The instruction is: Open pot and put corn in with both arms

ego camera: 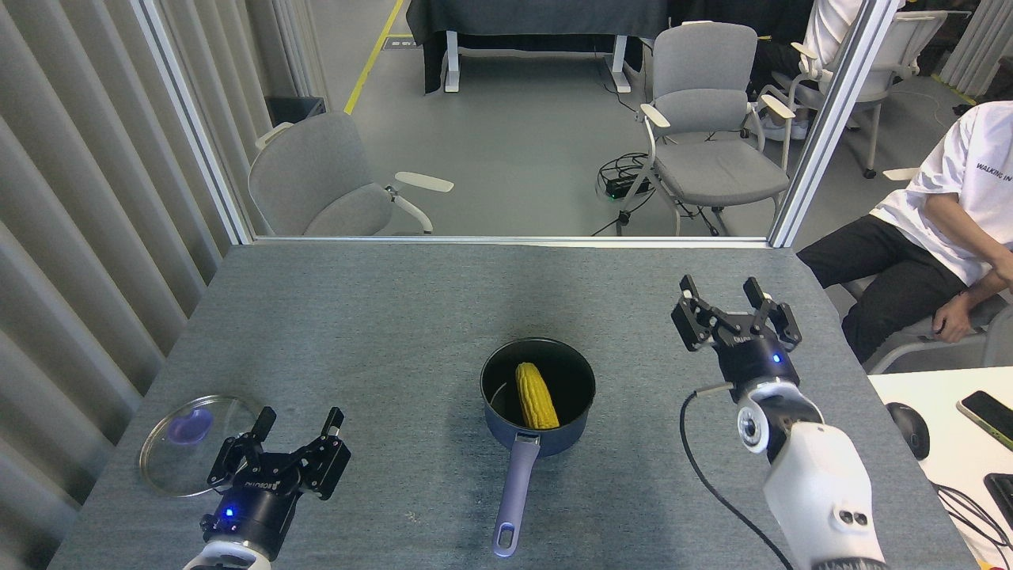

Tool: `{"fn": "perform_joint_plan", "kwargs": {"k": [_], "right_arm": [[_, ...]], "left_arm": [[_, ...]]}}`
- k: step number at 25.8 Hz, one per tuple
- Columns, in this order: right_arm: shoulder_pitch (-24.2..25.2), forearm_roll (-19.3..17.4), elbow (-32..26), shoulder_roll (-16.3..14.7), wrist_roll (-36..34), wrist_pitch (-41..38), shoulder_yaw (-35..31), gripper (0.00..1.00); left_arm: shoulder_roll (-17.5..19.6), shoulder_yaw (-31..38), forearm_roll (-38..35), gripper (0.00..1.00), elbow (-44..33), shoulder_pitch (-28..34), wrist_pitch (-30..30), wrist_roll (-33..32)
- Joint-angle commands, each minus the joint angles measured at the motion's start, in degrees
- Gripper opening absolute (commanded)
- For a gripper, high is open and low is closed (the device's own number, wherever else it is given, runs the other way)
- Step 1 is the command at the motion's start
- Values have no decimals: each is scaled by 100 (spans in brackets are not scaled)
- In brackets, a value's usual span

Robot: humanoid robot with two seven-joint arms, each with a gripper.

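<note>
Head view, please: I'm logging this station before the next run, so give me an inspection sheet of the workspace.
Surface: grey table, flat.
Job's things: corn lies inside open pot; glass lid flat on table, left.
Clutter: nothing seen.
Grippers: left gripper open, empty, beside lid; right gripper open, empty, right of pot.
Cables: black cable along right arm.
Surroundings: grey chairs, seated person, side desk.
</note>
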Motion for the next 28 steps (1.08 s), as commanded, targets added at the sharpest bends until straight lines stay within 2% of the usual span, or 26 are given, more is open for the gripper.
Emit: {"fn": "perform_joint_plan", "kwargs": {"k": [1,3,5,8,12,28], "right_arm": [[959,46,-919,-162,-178,89,-148,98],[1601,186,-1701,-127,-99,643,-139,98],[2243,538,-2457,-48,147,1056,-148,98],[2779,898,-2905,242,631,1188,-148,98],[2709,898,-2861,321,666,1179,-175,99],[2568,898,-2861,312,833,1197,-192,100]], "left_arm": [[1,9,0,99,12,-9,5,1],[1,9,0,99,38,-35,5,1],[1,9,0,99,29,-35,-4,1],[1,9,0,99,38,-44,-4,1],[9,9,0,99,47,-61,5,1],[1,18,0,99,91,-79,5,1]]}}
